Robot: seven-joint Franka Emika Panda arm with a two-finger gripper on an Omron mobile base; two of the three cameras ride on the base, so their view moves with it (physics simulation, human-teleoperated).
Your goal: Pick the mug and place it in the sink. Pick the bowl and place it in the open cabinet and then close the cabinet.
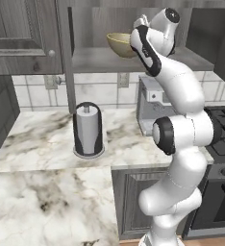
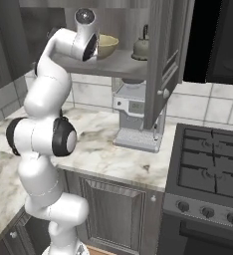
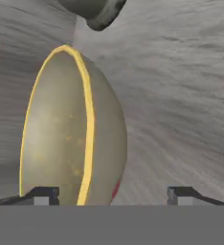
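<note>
The yellowish-tan bowl rests on the grey shelf of the open wall cabinet. The cabinet's door is swung out toward the robot. My arm reaches up to the shelf, with the hand right at the bowl. In the hand view the bowl looks tipped on its side, its yellow rim running top to bottom. My gripper is open, with the rim and the bowl's outer wall between the spread fingertips. The far fingertip stands clear of the bowl. The mug and the sink are out of view.
A grey kettle-like object stands on the same shelf beyond the bowl. Under the cabinet a grey appliance sits on the marble counter. A paper-towel holder stands to its left and a stove lies to the right.
</note>
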